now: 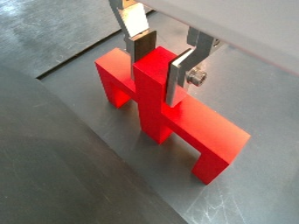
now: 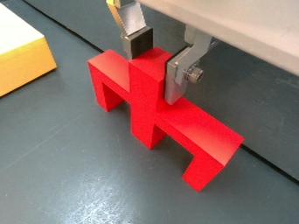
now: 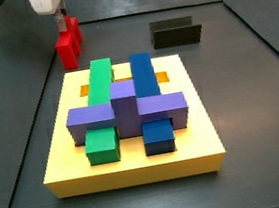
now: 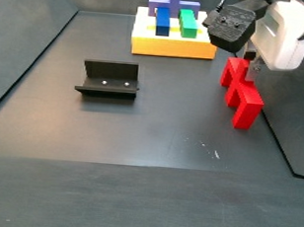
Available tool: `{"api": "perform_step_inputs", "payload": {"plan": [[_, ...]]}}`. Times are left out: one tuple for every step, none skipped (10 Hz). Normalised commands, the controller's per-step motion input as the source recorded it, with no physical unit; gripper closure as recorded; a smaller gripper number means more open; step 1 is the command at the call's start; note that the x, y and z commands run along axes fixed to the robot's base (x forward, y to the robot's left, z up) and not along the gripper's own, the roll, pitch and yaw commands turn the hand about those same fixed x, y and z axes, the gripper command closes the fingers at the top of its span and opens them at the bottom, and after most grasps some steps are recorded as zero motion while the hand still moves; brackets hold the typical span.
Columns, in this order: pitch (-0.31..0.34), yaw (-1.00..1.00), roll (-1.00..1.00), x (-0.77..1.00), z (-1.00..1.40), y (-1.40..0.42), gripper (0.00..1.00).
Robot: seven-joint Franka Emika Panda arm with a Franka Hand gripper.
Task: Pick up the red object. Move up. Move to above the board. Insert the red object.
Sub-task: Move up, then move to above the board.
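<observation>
Nearest the wrist lens is the red object [image 2: 158, 105], sitting on the dark grey floor [image 2: 70, 175] with its stepped ends down like little feet and its centre stub pointing up. It looks like smooth moulded plastic, bright and slightly glossy, with crisp square edges; the floor beneath is a dull, faintly scuffed sheet with a seam running across it.

The gripper [image 1: 160, 59] has its two silver plates either side of that raised stub, and in both wrist views the dark pads sit flush against its flanks, so I'd judge the jaws closed onto the stub, open only as wide as the stub itself. The feet appear to rest on the floor, so the lift has not begun. Taking the stub makes sense: it is the only narrow, flat-sided part the fingers can span, and it leaves the stepped ends free to go down into a recess.

In a side view the board [image 3: 71, 159] lies well apart from the red object [image 3: 69, 44], a thick yellow slab with orange recesses, carrying a purple cross-piece [image 3: 128, 113], green [image 3: 98, 98] and blue [image 3: 147, 89] blocks. The fixture [image 4: 108, 79], a dark bracket, stands by itself on the floor.
</observation>
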Motion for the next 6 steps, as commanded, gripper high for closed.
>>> {"api": "perform_step_inputs", "payload": {"plan": [[0.000, 0.00, 0.00, 0.00, 0.83, 0.00, 1.00], [0.029, -0.01, -0.02, -0.02, 0.79, -0.07, 1.00], [0.054, 0.00, -0.03, -0.05, 0.61, -0.07, 1.00], [0.040, 0.01, -0.03, -0.04, 0.42, -0.05, 1.00], [0.000, 0.00, 0.00, 0.00, 1.40, 0.00, 1.00], [0.000, -0.01, 0.00, 0.00, 1.40, 0.01, 1.00]]}}
